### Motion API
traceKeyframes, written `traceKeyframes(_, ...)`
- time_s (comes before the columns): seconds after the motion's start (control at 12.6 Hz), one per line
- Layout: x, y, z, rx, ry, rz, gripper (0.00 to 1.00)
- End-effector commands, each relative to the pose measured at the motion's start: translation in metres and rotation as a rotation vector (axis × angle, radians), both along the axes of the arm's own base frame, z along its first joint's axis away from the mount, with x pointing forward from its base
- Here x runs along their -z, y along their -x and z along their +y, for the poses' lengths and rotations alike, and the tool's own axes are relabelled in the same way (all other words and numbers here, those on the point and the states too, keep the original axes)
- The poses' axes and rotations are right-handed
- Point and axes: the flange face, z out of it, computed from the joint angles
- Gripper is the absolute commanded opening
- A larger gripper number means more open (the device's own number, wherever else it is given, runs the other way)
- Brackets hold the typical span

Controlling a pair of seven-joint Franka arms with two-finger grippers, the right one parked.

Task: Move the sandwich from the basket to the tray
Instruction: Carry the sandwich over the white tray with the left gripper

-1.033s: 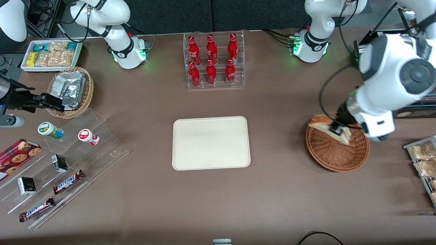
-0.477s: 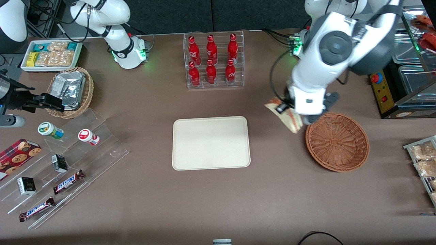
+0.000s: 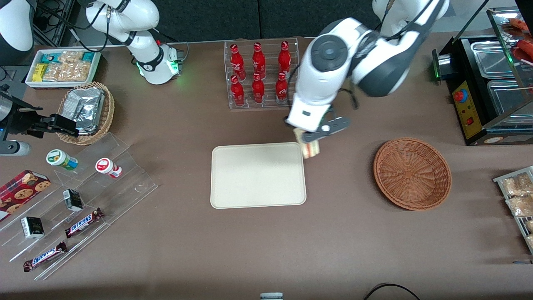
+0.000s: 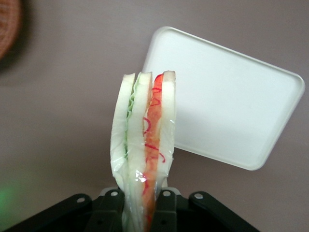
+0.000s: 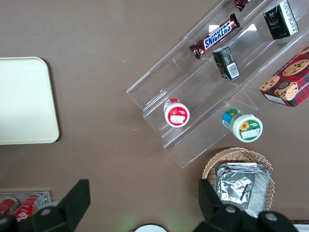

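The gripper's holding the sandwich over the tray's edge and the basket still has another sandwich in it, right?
Not quite. The gripper does hold the sandwich at the tray's edge nearest the basket, but the basket holds nothing; the front view shows only bare wicker inside it.

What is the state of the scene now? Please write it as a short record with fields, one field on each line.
held item: triangular white-bread sandwich with red and green filling, wrapped in clear film
tool: left arm's tool, shut on the sandwich, above the tray's edge nearest the basket
source: round reddish-brown wicker basket, nothing in it
target: flat cream rectangular tray, nothing on it yet
nearby: clear rack of red bottles, farther from the front camera than the tray
step left: lower sandwich onto tray
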Motion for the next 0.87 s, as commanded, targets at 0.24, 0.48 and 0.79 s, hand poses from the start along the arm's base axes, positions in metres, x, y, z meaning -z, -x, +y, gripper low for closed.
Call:
traceKeyframes(0.24, 0.041, -0.004, -0.072, 0.233, 0.088, -0.027, 0.08)
traceKeyframes(0.48, 0.083, 0.008, -0.105, 0.293, 0.088, -0.063, 0.08)
traceKeyframes(0.79, 0.130, 0.006, -0.129, 0.332, 0.119, -0.136, 0.08)
